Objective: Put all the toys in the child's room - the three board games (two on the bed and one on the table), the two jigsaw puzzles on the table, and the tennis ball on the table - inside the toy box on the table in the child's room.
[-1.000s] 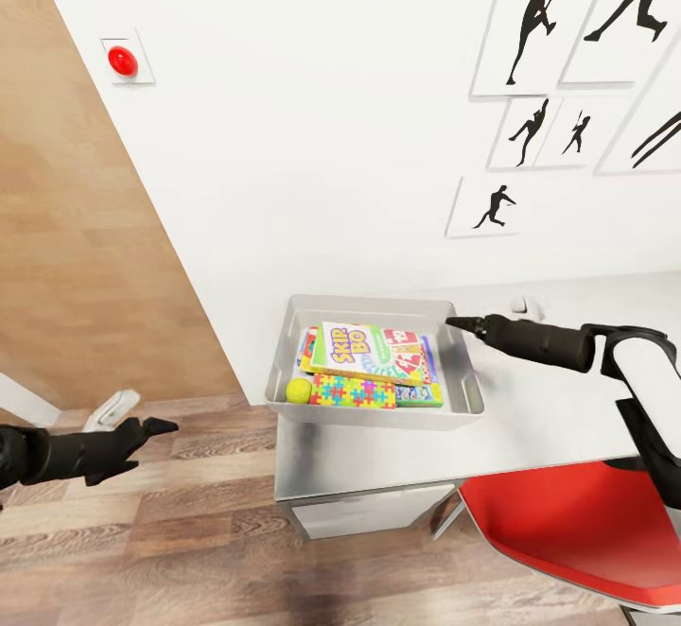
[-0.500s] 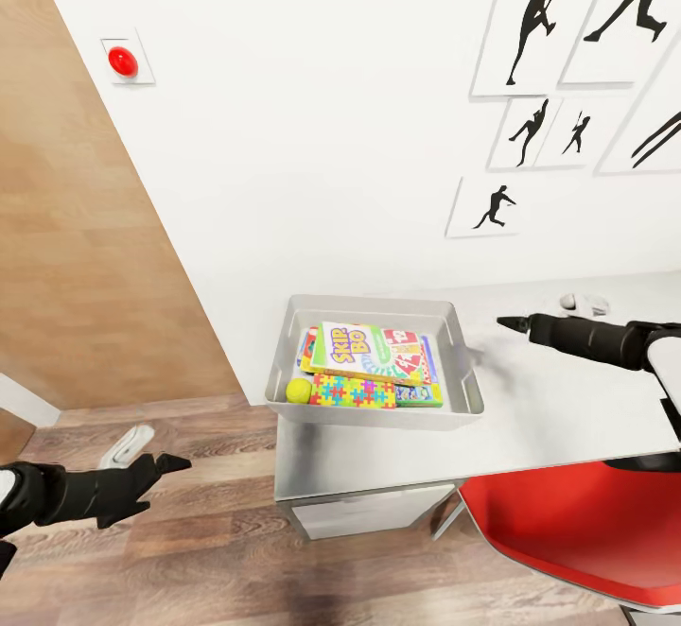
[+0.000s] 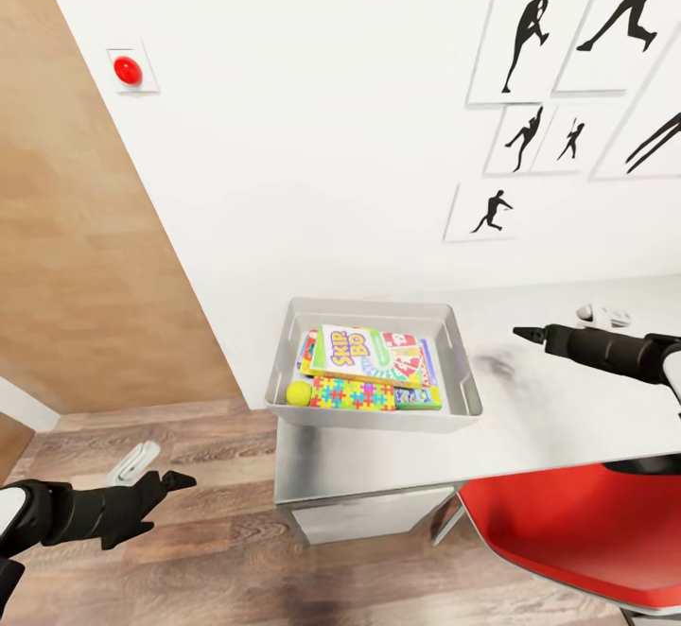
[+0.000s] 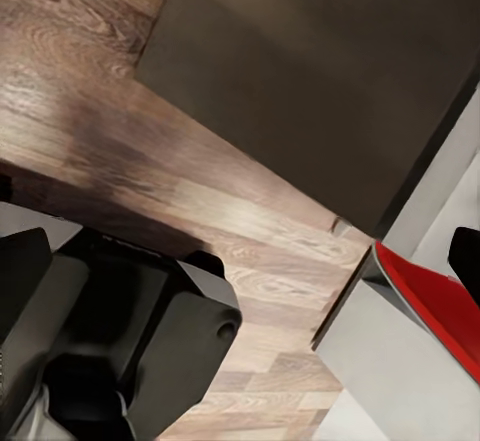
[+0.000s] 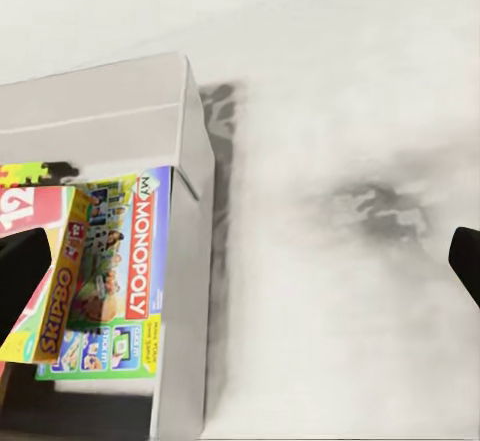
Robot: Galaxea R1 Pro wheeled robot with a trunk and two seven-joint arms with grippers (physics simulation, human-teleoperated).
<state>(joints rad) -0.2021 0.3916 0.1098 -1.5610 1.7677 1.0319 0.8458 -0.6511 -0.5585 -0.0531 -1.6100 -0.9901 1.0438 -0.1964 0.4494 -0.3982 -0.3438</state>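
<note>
- Far left, low over the wood floor (image 3: 218,437), the left gripper (image 3: 175,481) points toward the table; it has sunk lower and drawn back toward the robot over the last second, and I cannot tell whether its jaws are together or apart
- A white object (image 3: 132,460) lies on the floor just beyond that gripper
- On the wall above, a red button (image 3: 128,70) sits on a small plate
- Centre, the grey toy box (image 3: 284,361) stands at the left end of the table (image 3: 530,418)
- Inside it lie the Skip-Bo box (image 3: 355,350) on top, a blue Monopoly box (image 5: 130,261) and a red-and-green box (image 3: 405,347) under it, a jigsaw puzzle (image 3: 355,392) at the front, and the tennis ball (image 3: 299,392) in the front left corner; a second puzzle cannot be told apart
- Right of the box, the bare tabletop carries a dark shadow
- Further right, the right gripper (image 3: 526,333) hovers over the table, empty; it has pulled back from the box rim and is now well apart from it, and its jaws are wide open, tips far apart
- Below it, a red chair (image 3: 577,531) is tucked at the table
- Both arms withdrawing with the box full suggests the tidying is at or near its end
</note>
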